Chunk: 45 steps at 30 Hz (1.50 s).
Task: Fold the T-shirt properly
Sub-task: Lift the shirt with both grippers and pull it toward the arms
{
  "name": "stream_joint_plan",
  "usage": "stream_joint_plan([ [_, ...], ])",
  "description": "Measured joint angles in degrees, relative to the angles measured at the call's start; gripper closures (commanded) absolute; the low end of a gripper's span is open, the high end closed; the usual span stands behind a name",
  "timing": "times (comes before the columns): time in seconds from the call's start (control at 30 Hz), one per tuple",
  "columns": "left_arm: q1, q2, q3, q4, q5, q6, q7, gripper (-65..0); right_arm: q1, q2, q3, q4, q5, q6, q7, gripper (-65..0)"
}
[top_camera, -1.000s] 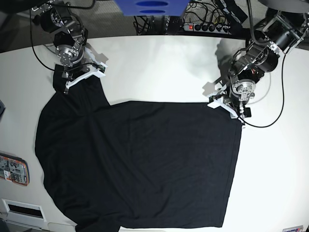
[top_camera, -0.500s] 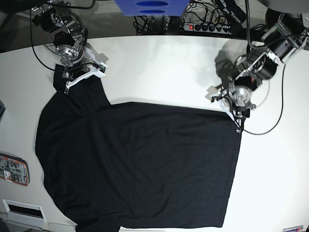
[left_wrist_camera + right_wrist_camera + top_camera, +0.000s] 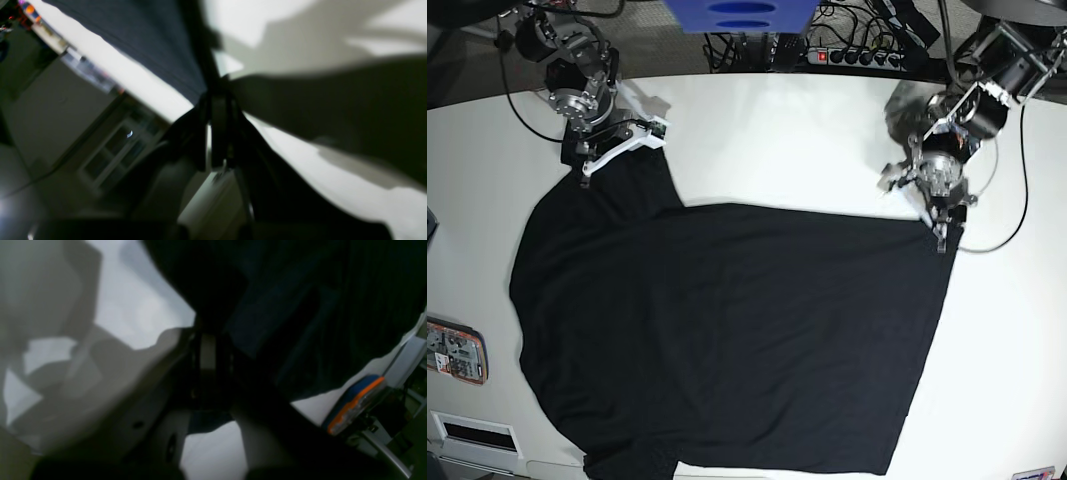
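A plain black short-sleeved T-shirt of soft fabric (image 3: pixel 727 330) lies spread nearly flat across a white, rounded worktop (image 3: pixel 777 140), covering most of it. Its lower edge reaches the near rim of the worktop.

The left end effector (image 3: pixel 942 235), at the right of the base view, is now closed on the shirt's upper right corner. A second ago its jaws were apart just above that corner; they have since come together on the cloth. In the left wrist view the left end effector (image 3: pixel 213 100) shows dark fabric running into the closed jaws, though the picture is blurred.

The right end effector (image 3: pixel 587 172), at the upper left of the base view, is closed on the shirt's upper left part, apparently a sleeve or shoulder, and has held it throughout. In the right wrist view the right end effector (image 3: pixel 206 340) is dim, with dark cloth bunched about it.

Since the earlier pictures both arms have shifted, the left arm outward and the right arm inward along the far edge, and the shirt's top edge and right side have been drawn with them, so the cloth looks tauter and straighter.

This suggests that both upper corners are now held. The task seems at an early stage, with no fold made yet. The likely next step is to lift and carry this edge over.

A small orange and blue device (image 3: pixel 455 350) lies at the left edge of the worktop, just apart from the shirt.
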Motion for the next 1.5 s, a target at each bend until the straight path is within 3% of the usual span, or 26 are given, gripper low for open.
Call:
stream_joint_plan([
  [0.37, 1.16, 1.22, -1.2, -0.28, 2.45, -0.5, 1.25, 0.0, 0.55, 0.22, -0.11, -2.25, -0.48, -1.07, 1.33, 0.0],
  [0.47, 1.05, 1.22, -1.38, 0.42, 2.12, -0.87, 1.27, 0.0, 0.11, 0.24, -0.11, 0.07, -0.46, 0.13, 0.44, 0.0],
  [0.63, 3.78, 2.36, -7.91, 6.73, -2.47, -3.13, -1.6, 0.0, 0.09, 0.28, 0.2, 1.27, -0.22, 0.04, 0.87, 0.0],
  [0.83, 4.85, 6.51, -16.09, 9.4, -4.96, -4.37, -3.32, 0.0, 0.02, 0.22, 4.15, 1.81, 0.0, 0.02, 1.31, 0.0],
  [1.1, 4.31, 6.4, -19.37, 9.35, -5.81, -4.98, -4.02, 0.0, 0.9, 0.2, 9.35, 1.7, 0.15, 0.17, 1.2, 0.0],
  [1.33, -1.4, 6.56, -19.21, 9.03, -5.95, -4.92, -4.09, 0.0, 9.84, 0.17, 10.16, 1.51, 10.91, 0.22, 0.44, 0.0],
  [1.5, -3.72, 7.41, -19.26, 8.98, -5.97, -5.07, -3.8, 0.0, 16.28, 0.11, 9.84, 1.27, 12.7, 0.2, 0.72, 0.0],
])
